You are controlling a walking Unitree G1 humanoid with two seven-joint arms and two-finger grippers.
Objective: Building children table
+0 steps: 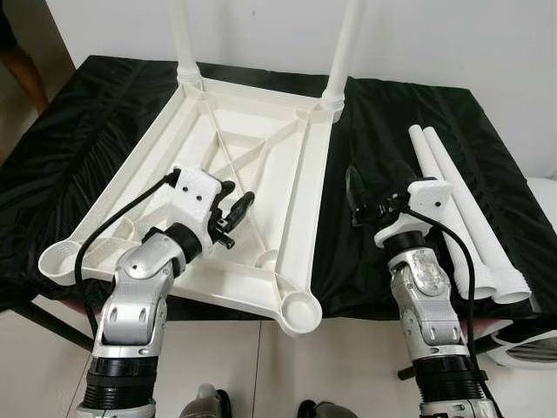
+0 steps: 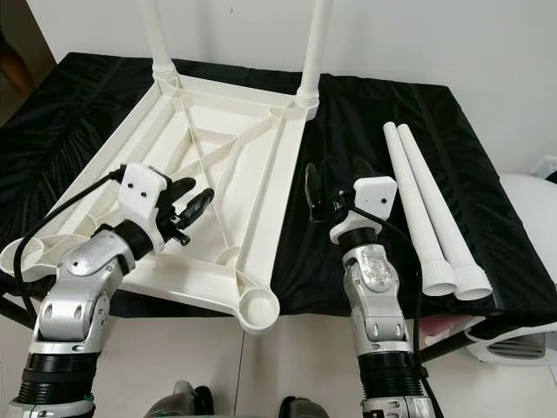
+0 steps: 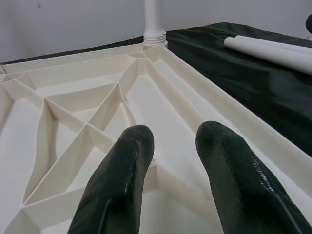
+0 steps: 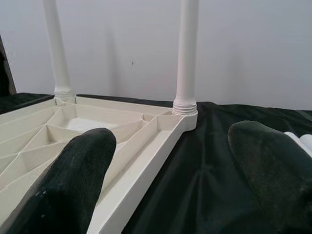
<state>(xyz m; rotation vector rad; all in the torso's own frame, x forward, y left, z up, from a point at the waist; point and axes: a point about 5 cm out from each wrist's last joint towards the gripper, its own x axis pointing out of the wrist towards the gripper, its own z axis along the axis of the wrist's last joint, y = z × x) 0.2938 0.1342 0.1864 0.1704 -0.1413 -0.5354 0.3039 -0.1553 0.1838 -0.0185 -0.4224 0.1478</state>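
White plastic tabletop [image 1: 235,165] lies upside down on the black-draped table [image 1: 78,139] in the left eye view, two legs [image 1: 344,48] already standing in its far sockets and two loose legs [image 1: 457,213] lying well to its right. In the right eye view the right gripper [image 2: 335,187] hovers, fingers spread and empty, between tabletop and loose legs. The left wrist view has the left gripper [image 3: 168,170] over the ribbing, fingers parted, holding nothing. The right wrist view confirms both standing legs. Likely next: pick up a loose leg and seat it in a near socket [image 1: 300,311]. No writing is readable.
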